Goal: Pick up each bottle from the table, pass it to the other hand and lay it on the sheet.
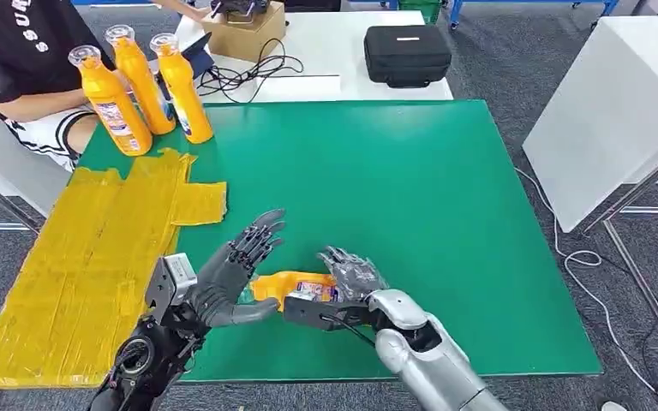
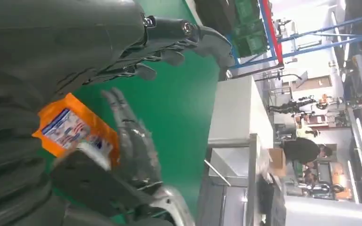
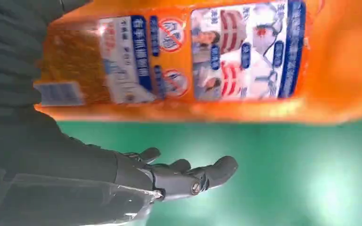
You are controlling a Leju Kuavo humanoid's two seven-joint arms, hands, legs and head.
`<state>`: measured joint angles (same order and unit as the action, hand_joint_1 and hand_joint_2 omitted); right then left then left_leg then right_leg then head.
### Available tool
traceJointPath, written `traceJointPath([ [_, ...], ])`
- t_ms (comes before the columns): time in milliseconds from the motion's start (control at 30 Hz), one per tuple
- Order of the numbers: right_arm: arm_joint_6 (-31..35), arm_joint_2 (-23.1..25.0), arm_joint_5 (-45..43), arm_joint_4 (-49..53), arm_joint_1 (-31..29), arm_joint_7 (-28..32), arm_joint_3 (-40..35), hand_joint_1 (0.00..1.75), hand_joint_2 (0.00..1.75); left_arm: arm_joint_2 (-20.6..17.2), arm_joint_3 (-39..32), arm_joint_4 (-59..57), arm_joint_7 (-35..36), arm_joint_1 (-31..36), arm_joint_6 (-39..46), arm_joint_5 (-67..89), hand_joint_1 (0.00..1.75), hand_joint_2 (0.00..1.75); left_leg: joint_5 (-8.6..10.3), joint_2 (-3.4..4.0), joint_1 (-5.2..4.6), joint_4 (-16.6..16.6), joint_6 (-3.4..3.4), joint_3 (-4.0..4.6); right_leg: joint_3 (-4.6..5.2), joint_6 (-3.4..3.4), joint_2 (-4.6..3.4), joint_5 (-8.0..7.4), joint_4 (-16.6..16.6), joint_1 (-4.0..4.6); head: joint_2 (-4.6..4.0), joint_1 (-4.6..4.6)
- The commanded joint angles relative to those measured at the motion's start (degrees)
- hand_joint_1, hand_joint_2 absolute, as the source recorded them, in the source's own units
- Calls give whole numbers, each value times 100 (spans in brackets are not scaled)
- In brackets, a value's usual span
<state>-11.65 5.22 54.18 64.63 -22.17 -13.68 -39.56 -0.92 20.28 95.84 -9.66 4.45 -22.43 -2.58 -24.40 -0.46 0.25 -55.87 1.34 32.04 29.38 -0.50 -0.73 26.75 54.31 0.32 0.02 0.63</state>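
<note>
An orange bottle (image 1: 294, 288) with a printed label lies sideways on the green table (image 1: 445, 214) near its front edge. My right hand (image 1: 351, 282) holds it, fingers over the top; the left wrist view shows those fingers (image 2: 133, 136) against the bottle (image 2: 70, 126). My left hand (image 1: 233, 272) is beside the bottle's left end, fingers stretched out and apart, thumb well above the table. The label (image 3: 217, 52) shows close up in the right wrist view. Three more orange bottles (image 1: 144, 86) stand upright at the back left. The yellow sheet (image 1: 77, 257) covers the table's left side.
A person (image 1: 26, 60) sits at the back left, close to the upright bottles. Behind the green table a white table carries a black case (image 1: 407, 53), a cardboard box (image 1: 244, 30) and cables. Another white table (image 1: 600, 103) stands to the right.
</note>
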Motion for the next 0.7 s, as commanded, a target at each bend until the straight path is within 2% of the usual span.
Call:
traceJointPath([
  [33,-65,179,120,-1429,-621,28,-695,0,175,86,54,-336,52,231,-12,29,0,175,-4,2,4,3,-5,-16,-19,-7,8,3,-8,4,0,0],
  [367,-63,195,129,-1501,-624,28,-723,0,175,94,53,-337,56,238,-10,35,0,175,-1,-5,2,3,-3,-11,-14,-7,13,2,-7,2,0,0],
  [700,-271,344,500,-2401,-807,-216,-1062,0,175,200,-7,-381,128,227,-48,79,0,175,-1,-4,4,10,-4,-29,-31,-8,14,1,-16,3,0,0],
])
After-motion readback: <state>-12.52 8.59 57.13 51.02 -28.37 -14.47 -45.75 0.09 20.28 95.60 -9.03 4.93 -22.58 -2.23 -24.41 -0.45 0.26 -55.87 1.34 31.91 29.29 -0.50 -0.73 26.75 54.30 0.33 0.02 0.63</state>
